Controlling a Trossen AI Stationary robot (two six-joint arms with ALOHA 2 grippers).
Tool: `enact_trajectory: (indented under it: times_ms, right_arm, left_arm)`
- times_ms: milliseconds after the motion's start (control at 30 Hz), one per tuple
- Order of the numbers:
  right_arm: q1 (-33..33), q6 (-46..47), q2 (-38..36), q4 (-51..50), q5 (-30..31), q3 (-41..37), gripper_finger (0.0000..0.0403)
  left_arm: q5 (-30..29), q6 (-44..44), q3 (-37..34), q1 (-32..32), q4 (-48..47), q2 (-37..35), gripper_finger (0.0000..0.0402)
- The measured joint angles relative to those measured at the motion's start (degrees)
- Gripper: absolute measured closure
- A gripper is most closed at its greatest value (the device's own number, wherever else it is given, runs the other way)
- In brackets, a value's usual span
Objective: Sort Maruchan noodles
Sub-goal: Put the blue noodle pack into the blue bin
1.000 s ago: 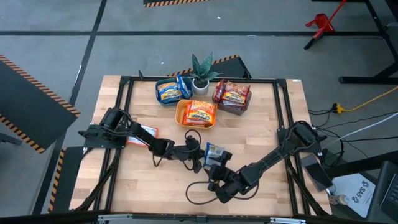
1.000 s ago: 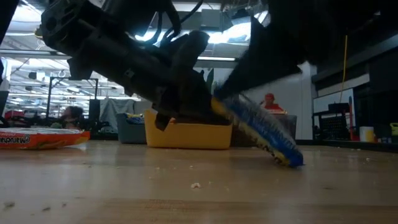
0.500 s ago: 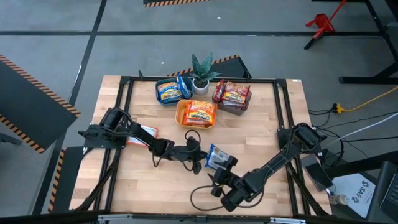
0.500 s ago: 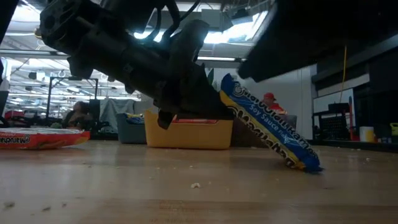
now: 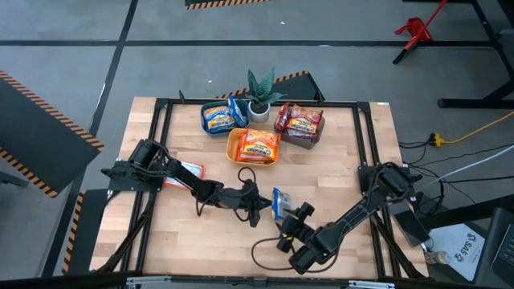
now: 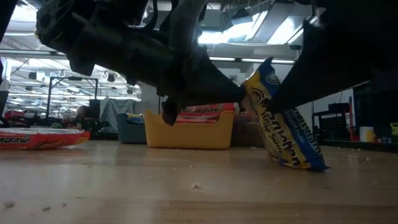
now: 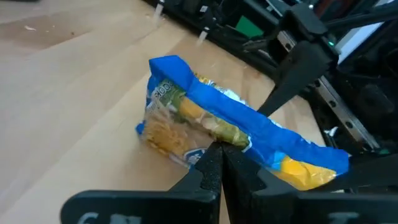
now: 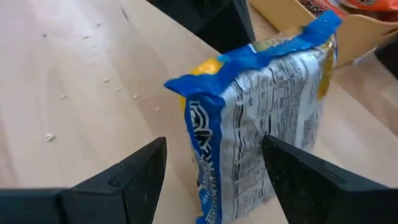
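From above, the left tool [image 5: 259,201] reaches to mid-worktop [image 5: 345,160], clenched on the edge of a blue-and-yellow noodle packet [image 5: 280,204]; the right tool [image 5: 294,226] sits just beside it, fingers spread. Further back, a teal bin [image 5: 210,108], an orange bin [image 5: 234,148] and a grey bin [image 5: 300,138] each hold packets, a small potted plant [image 5: 259,93] stands between them, and one orange packet [image 5: 186,171] lies beside the left arm

At worktop level, the blue-and-yellow packet [image 6: 283,127] stands tilted on its lower edge, with the orange one [image 6: 37,138] lying flat well apart

Left wrist view: closed fingertips [image 7: 214,167] pinch the packet's [image 7: 224,130] blue seam

Right wrist view: two dark fingers [image 8: 134,174] stand wide either side of the upright packet [image 8: 264,118], not touching it
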Motion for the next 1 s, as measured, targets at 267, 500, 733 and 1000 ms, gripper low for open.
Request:
enact_trajectory:
  times_ms: [267, 500, 733, 1000]
  right_arm:
    - [-0.87, 1.88, 0.28, -1.66, 1.94, -0.09, 0.0139]
    - [-3.67, 2.68, 0.28, -3.45, 2.22, -0.09, 0.0139]
    - [-5.87, 2.61, 0.24, -2.83, -0.39, -0.06, 0.0182]
    - [-5.69, 0.04, 0.22, -2.34, -1.11, -0.07, 0.0317]
  left_arm:
    - [0.54, 0.26, 2.57, -1.12, 0.85, 0.0, 0.0402]
    - [0.58, 5.12, 6.35, -2.08, -1.64, -0.01, 0.0401]
    - [0.45, 5.91, 6.86, -2.11, -7.01, -0.02, 0.0401]
    - [0.45, 10.75, 6.86, -2.04, -8.16, -1.31, 0.0401]
